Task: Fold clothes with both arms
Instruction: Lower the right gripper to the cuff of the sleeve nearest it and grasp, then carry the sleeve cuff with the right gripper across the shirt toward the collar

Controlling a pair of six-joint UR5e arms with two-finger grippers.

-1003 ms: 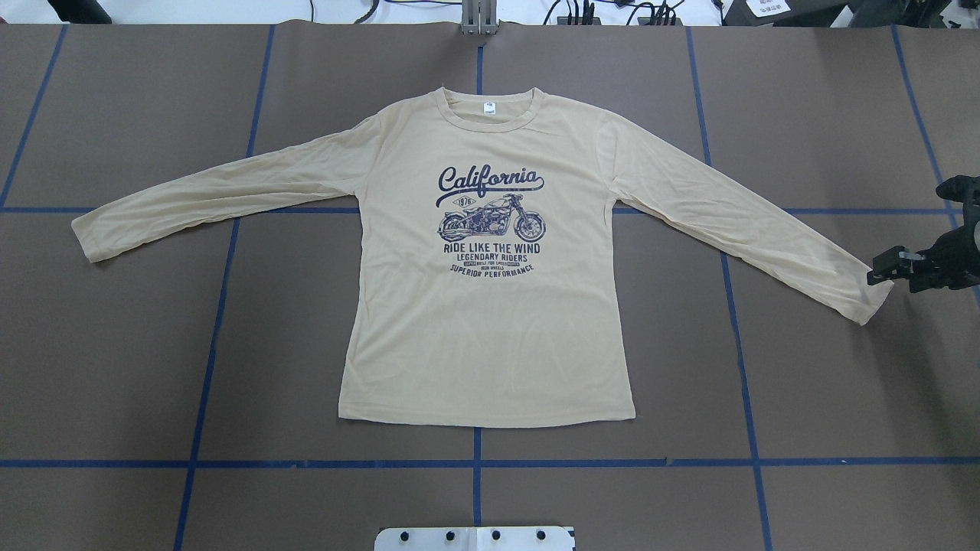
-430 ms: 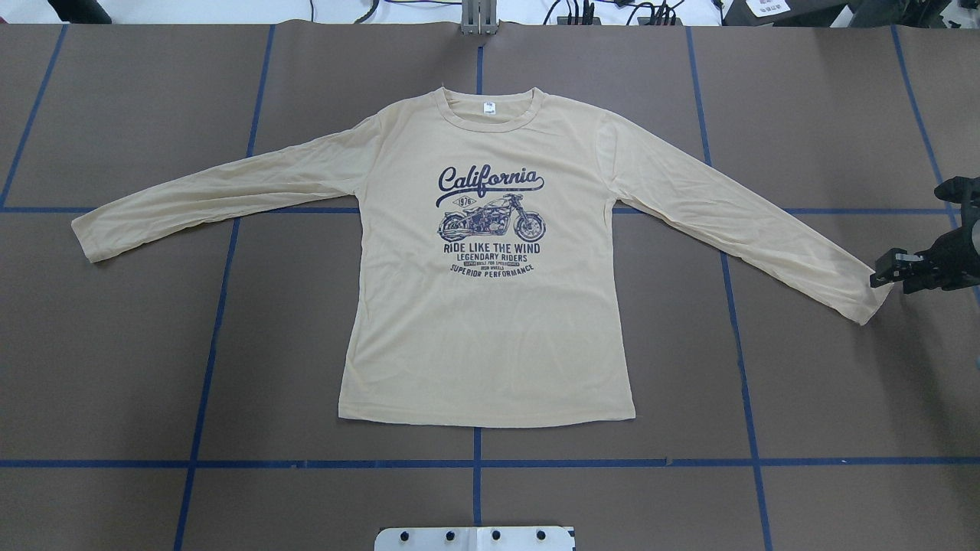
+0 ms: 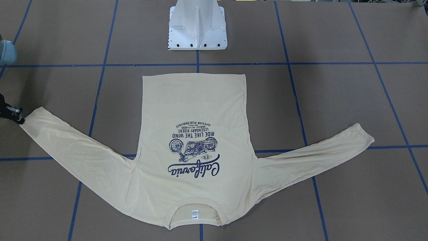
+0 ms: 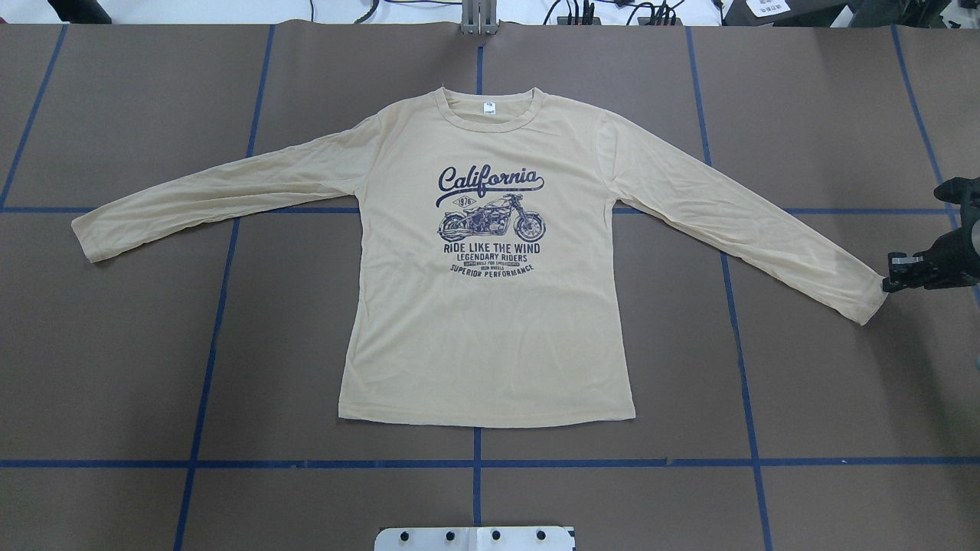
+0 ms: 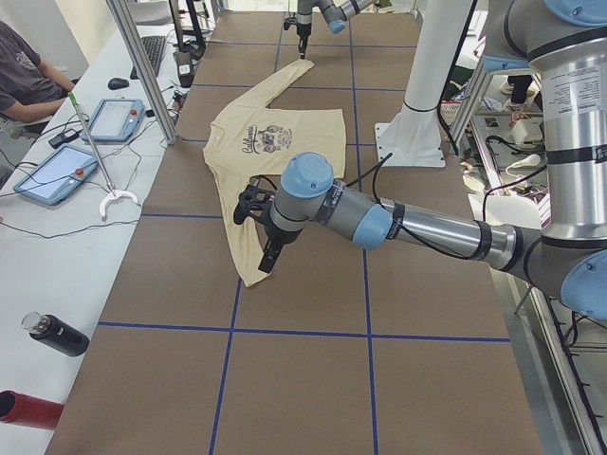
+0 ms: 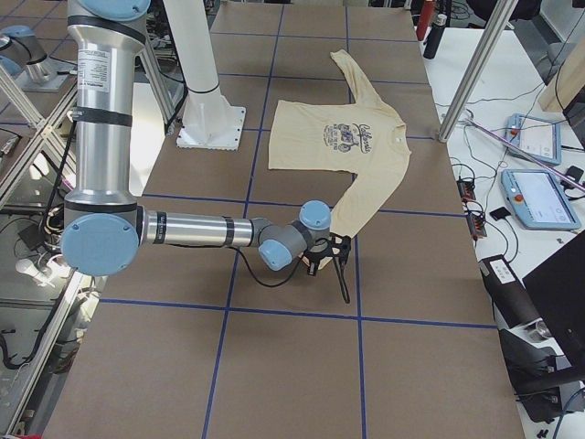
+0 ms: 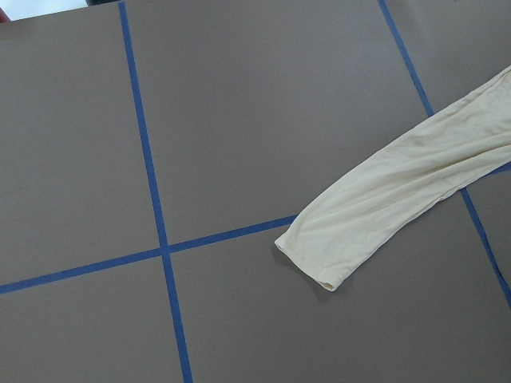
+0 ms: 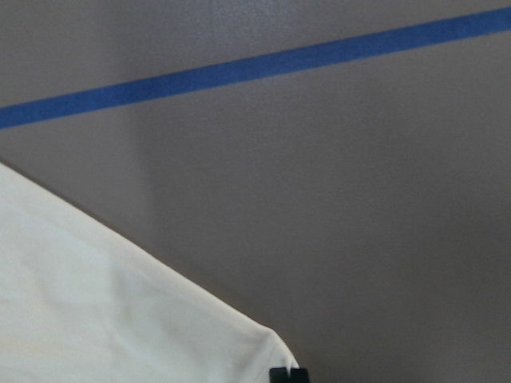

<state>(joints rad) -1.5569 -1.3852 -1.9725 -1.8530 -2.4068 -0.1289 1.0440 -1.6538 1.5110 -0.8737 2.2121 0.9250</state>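
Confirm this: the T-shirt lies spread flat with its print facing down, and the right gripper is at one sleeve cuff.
Not quite. The T-shirt lies spread flat with its print facing up, as the overhead view shows; the right gripper is indeed at one sleeve cuff.

T-shirt (image 4: 490,344) before me, navy print (image 4: 491,220) on the chest. Reads from 12 o'clock toward 6: "California" in script; "1976" on a small badge; "RIDE LIKE THE WIND"; "LEGENDARY RIDERS"; two tiny lines, too small to read; "SUPERIOR PERFORMANCE", curved. White neck label (image 4: 488,109) at the print's 12 o'clock: marking unreadable.
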